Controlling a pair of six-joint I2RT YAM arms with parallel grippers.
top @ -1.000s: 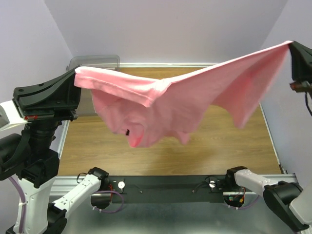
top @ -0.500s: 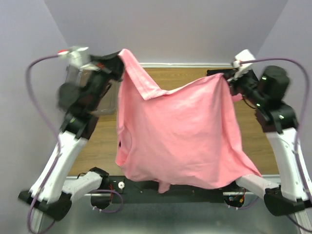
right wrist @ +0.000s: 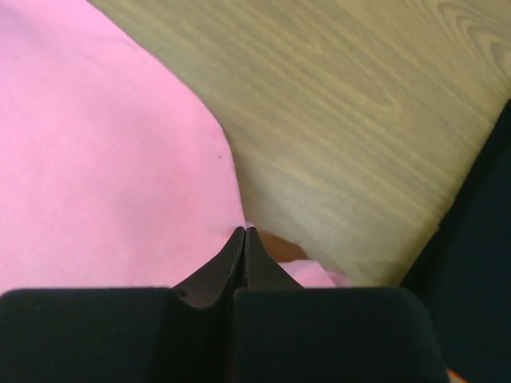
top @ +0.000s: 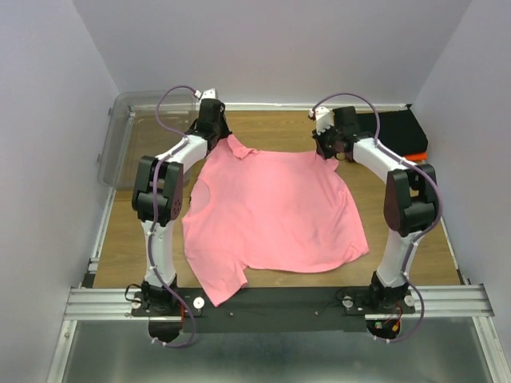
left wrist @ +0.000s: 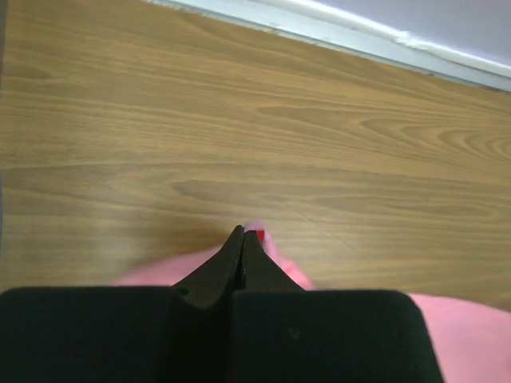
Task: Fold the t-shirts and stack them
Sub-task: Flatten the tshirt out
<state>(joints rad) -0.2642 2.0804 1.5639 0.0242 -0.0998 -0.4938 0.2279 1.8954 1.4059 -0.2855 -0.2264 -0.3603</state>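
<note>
1. Top view: the pink t-shirt (top: pixel 271 207) lies spread on the table (top: pixel 128 231) between both arms. Its far edge sits at the two pincers and its near left corner drapes onto the dark rail at the front. The left gripper (top: pixel 217 136) is down at the far-left corner of the cloth and the right gripper (top: pixel 327 152) is at the far-right corner. The black t-shirt (top: pixel 395 128) and the orange t-shirt (top: pixel 417 155) are stacked at the far right, just beyond the right arm. The clear bin (top: pixel 120 140) stands at the far left.

2. Left wrist view: I see the jaws pressed together low over the wood, with pink cloth bunched under the tips. I read that as a pinch on the shirt's corner.

3. Right wrist view: these jaws also look closed, with a small pink fold caught at the tips. The shirt spreads out to the left and the black stack is near on the right.

4. What worries me:
   - If I lift before the fingers part fully, the cloth could cling and drag the corner up, rumpling the flat spread.
   - The corner over the rail could snag, or pull the shirt off-square during a fold.
   - A wide swing of the right arm might knock the folded stack.
</note>
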